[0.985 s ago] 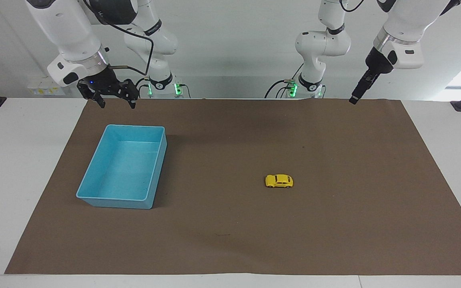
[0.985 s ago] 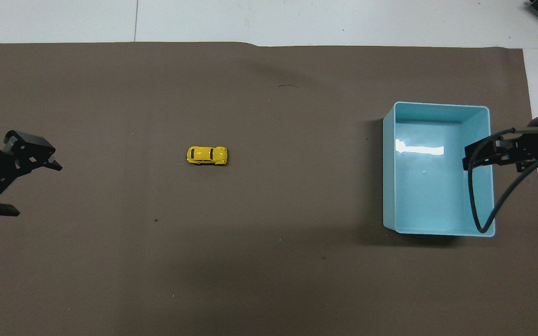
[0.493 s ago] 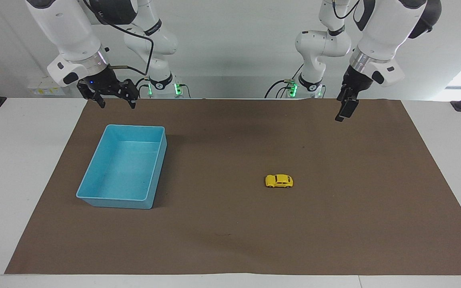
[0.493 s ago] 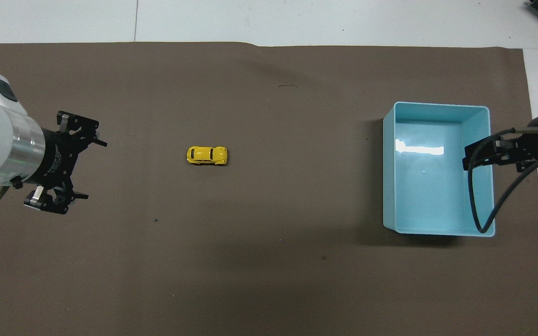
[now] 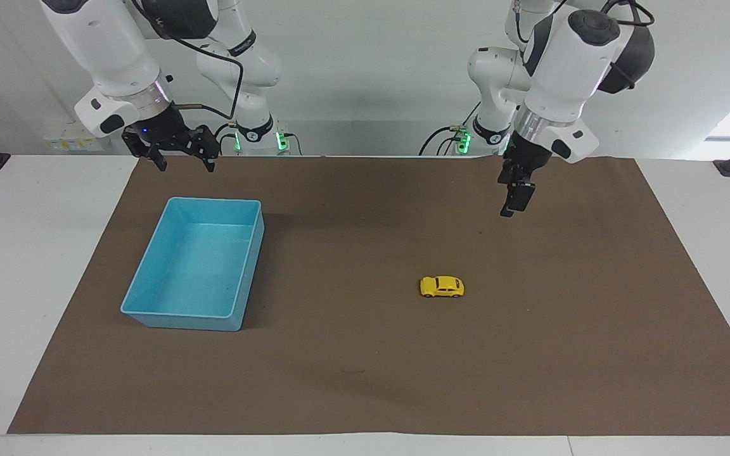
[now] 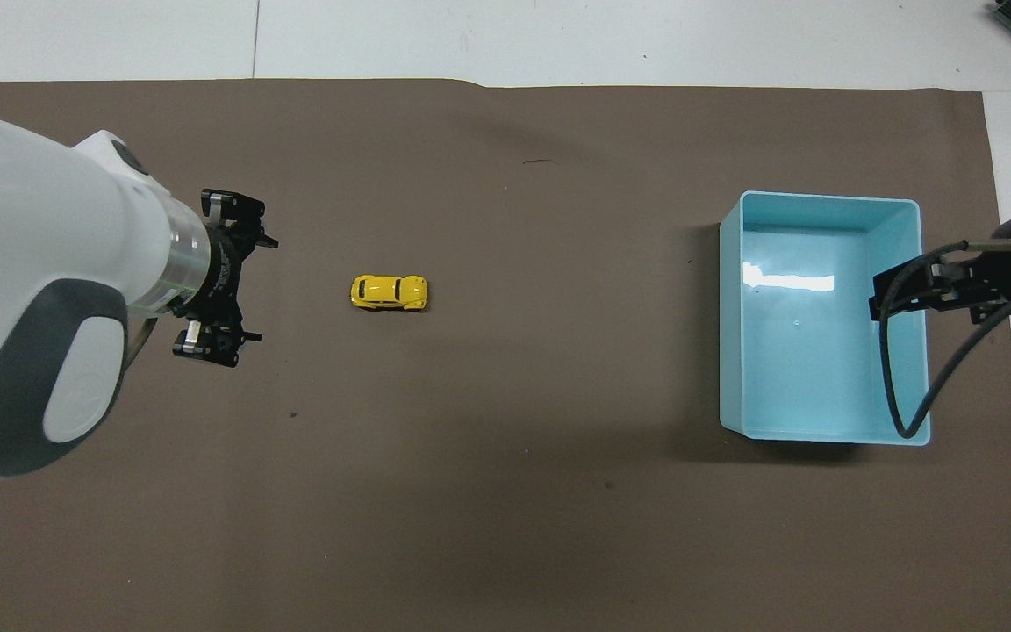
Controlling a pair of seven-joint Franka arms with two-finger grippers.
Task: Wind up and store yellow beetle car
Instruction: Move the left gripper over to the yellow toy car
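Tiny bright yellow beetle-shaped toy car (image 5: pixel 441 287), on its wheels on the brown paper mat (image 5: pixel 365 380) covering the white desk (image 5: pixel 35 253), toward the left arm's end, well apart from the light blue rectangular plastic tray (image 5: pixel 149 313). Left gripper (image 6: pixel 247 288) raised over bare mat near the car, fingers spread, touching nothing. Right gripper (image 5: pixel 181 161) waiting over the tray's robot-side edge, fingers spread, empty.

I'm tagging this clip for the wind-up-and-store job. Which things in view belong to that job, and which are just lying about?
Belongs to the job:
- yellow beetle car, alone on the mat
- light blue tray, empty, likely where it gets stored
- left gripper, open, raised over the mat
- right gripper, waiting by the tray

Just lying about:
- brown mat
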